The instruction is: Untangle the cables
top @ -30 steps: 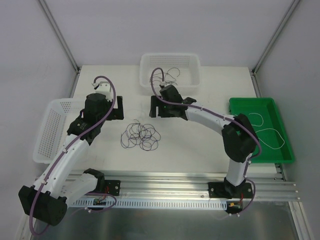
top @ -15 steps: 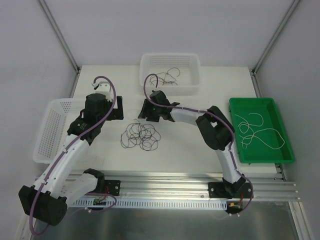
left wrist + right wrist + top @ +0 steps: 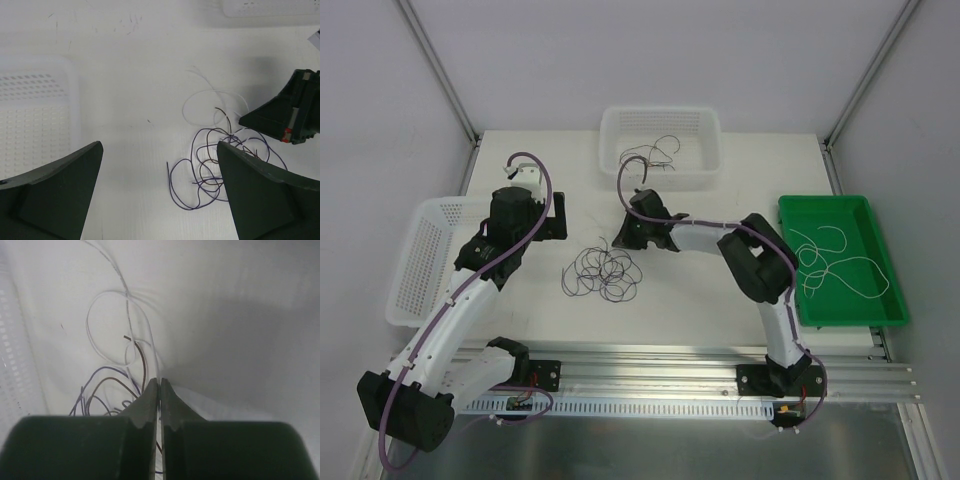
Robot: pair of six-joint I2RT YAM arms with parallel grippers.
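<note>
The cables [image 3: 605,270] lie as a loose tangle of dark, purplish and white loops on the white table between the arms. In the left wrist view the tangle [image 3: 220,165] lies ahead and to the right. My left gripper [image 3: 558,215] hangs left of the tangle, open and empty [image 3: 160,150]. My right gripper [image 3: 623,240] is down at the tangle's upper right edge. Its jaws [image 3: 159,381] are shut, and a thin white cable [image 3: 127,305] runs straight into the closed tips. Dark and purple strands curl just left of them.
A white basket [image 3: 610,125] at the back holds a few dark cables. The green tray [image 3: 840,310] on the right holds white cables [image 3: 840,265]. A second white basket [image 3: 420,260] stands at the left. A metal rail [image 3: 650,360] runs along the near edge.
My right gripper came down from near the back basket to the tangle's edge and went from open to shut. The left arm has not moved.
</note>
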